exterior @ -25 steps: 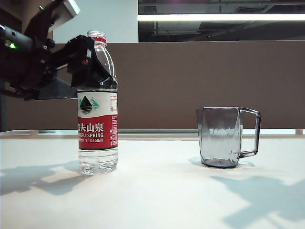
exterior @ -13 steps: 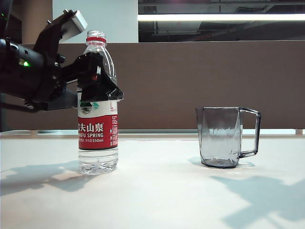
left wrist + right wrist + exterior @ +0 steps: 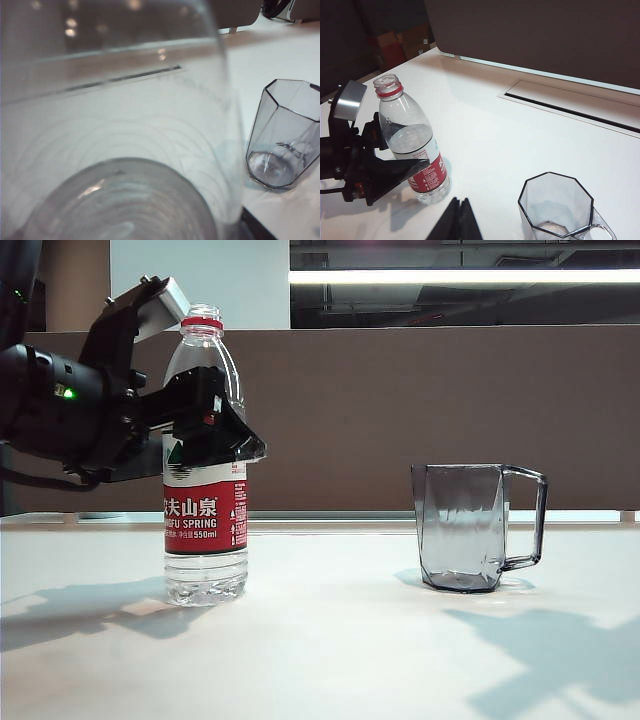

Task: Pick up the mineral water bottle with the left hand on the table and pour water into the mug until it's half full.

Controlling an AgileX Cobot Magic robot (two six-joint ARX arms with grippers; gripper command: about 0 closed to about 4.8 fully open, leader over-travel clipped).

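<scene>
You are seeing the left gripper (image 3: 215, 430) standing wide open around the mineral water bottle (image 3: 205, 520), left of frame on the table (image 3: 330, 640); the mug (image 3: 465, 525) is sitting right; the right gripper (image 3: 456, 220) looks closed.

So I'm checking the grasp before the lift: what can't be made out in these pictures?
- Left pincer: contact with the mineral water bottle is unclear; in the exterior view its black fingers cover the shoulder, and in the left wrist view the bottle fills most of the frame, blurred.
- Right pincer: only dark tips at the right wrist view's edge, apparently together.
- Mug: handle cut off in both wrist views.
</scene>
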